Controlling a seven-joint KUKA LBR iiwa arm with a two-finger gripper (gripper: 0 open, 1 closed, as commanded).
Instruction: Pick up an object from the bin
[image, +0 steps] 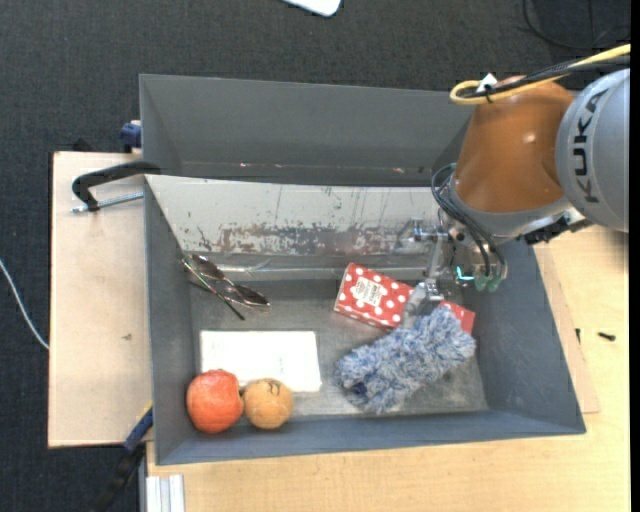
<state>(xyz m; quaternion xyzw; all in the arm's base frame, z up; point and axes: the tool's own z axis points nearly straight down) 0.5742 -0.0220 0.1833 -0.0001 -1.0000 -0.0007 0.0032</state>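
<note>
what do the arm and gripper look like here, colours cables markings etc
The arm is a rounded silver-grey link with dark KUKA lettering. Its wrist wears a glossy orange-brown domed cover. A yellow cable runs over the top, and black cables loop beneath the cover. The gripper is slim bare grey metal, with a small green part beside it.

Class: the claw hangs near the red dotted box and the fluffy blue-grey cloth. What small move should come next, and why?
Probably a short drop straight down. The claw is over the spot where the fluffy blue-grey cloth meets the red dotted box, so lowering should bring it onto one of them, likely the soft cloth.
</note>
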